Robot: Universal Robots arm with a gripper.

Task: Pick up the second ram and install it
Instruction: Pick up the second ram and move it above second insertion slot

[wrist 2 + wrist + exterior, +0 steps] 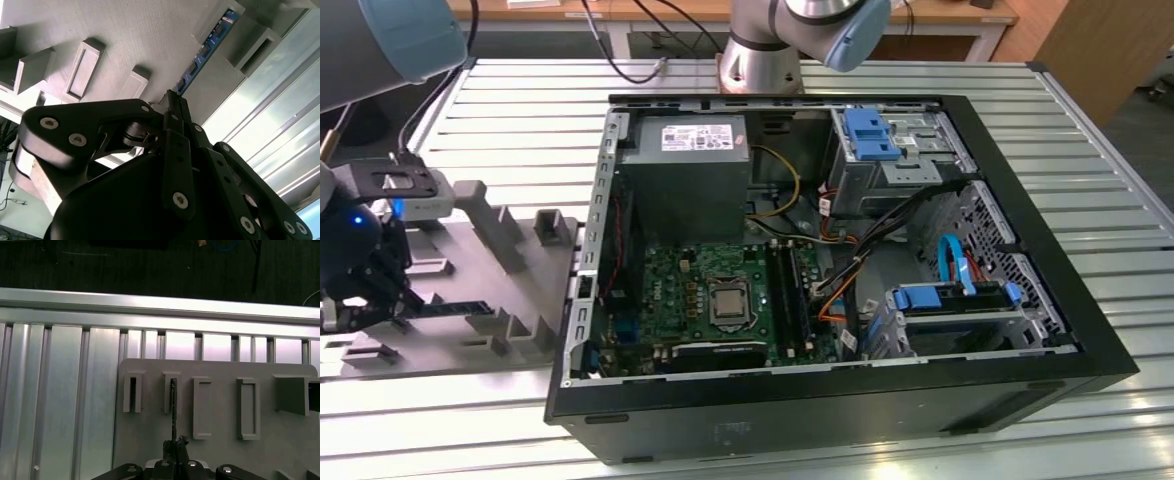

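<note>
Grabbing stage: we see the jaws pinched on the memory stick [205, 50], standing in a slot of the grey holder [520, 262] beside the computer [787, 420]. Wants a straight lift out, we reckon.

Hidden inside the closed pinch of the gripper [172, 97]: one end of the second ram [205, 51]. Cut off at the exterior view's left edge: part of the gripper's body. Too thin, edge-on in the first wrist view, for any surface detail.

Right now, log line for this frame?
gripper: shut on dark blue-black flat memory stick | stick: in grey moulded plastic fixture | installed: no
</note>
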